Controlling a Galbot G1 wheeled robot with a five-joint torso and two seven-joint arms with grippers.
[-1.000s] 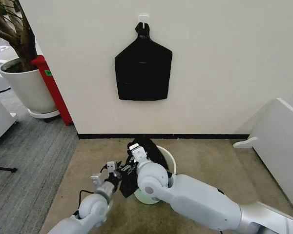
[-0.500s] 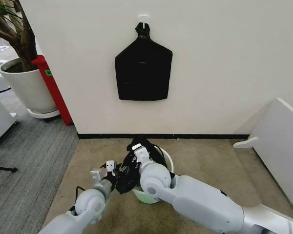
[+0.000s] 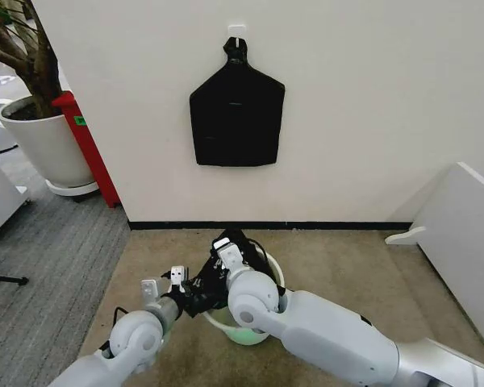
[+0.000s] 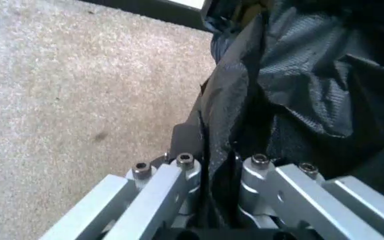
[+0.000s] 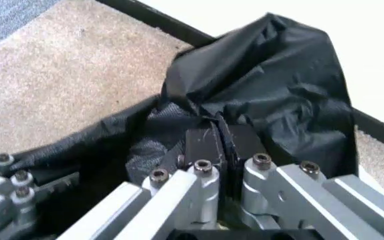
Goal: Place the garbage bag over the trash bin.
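Both claws are clenched on the garbage bag [image 3: 212, 284], left claw [image 3: 195, 297] pulling its edge out past the near-left rim of the trash bin [image 3: 244, 330], right claw [image 3: 223, 260] holding film above the bin mouth.

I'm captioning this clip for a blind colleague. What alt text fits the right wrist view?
The right pincer is shut on a fold of the garbage bag, crinkled black plastic bunched above tan carpet. The left pincer holds the same bag at the picture's edge, before a white wall with a dark baseboard.
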